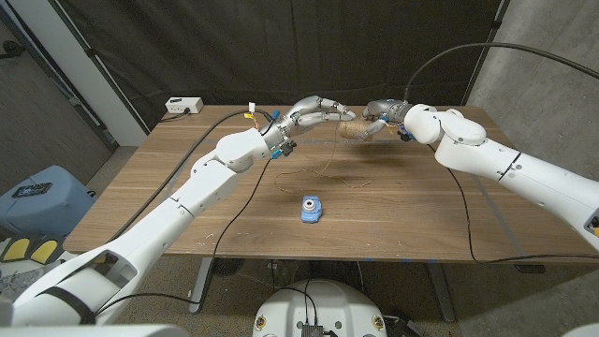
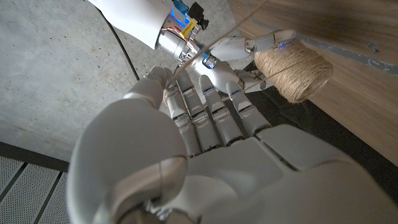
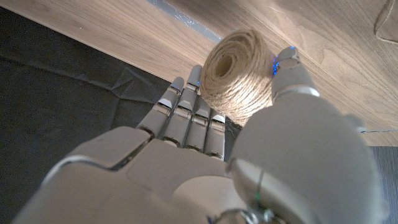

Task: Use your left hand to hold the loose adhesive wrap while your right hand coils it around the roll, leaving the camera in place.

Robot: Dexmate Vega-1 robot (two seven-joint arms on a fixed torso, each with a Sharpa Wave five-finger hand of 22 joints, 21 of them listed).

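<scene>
Roll: ball of tan twine (image 1: 357, 132), not an adhesive wrap as far as the frames show, held above the far part of the wooden table (image 1: 187, 201) between the two hands; in the right wrist view the ball (image 3: 236, 76) shows its hollow end.
Right hand: right hand (image 1: 384, 118) grips the twine ball, thumb on one side and fingers (image 3: 186, 115) curled against the other; the left wrist view shows its fingertips (image 2: 273, 41) pressed on the ball (image 2: 295, 71).
Left hand: left hand (image 1: 314, 114) is raised just beside the ball, fingers curled; in the left wrist view the thumb and a finger (image 2: 163, 84) pinch a loose strand (image 2: 214, 42) that runs taut past the right arm's wrist.
Loose twine: thin strand (image 1: 335, 173) hangs from the hands and lies in a curl on the table.
Camera: small blue camera (image 1: 311, 208) sits on the table nearer the robot, well apart from both hands.
Background: white box (image 1: 183, 106) at the far left corner of the table.
</scene>
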